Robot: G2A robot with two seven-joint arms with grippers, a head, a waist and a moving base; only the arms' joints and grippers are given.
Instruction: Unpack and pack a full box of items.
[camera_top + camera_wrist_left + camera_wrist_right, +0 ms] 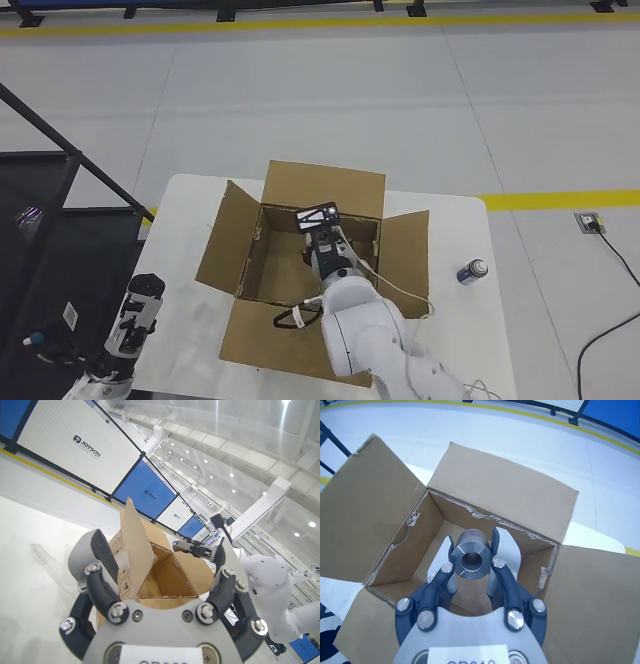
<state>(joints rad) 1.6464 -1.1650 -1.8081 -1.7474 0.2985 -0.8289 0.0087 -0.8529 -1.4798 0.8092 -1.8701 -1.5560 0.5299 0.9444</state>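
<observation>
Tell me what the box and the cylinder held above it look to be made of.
The box: corrugated cardboard, matte brown; its torn rim shows ragged, layered paper edges. The cylinder, held in the right gripper: apparently metal, perhaps steel, dull grey with a smooth machined face and a central bore.

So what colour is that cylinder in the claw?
Plain grey metal; the cylinder shows best in the right wrist view.
</observation>
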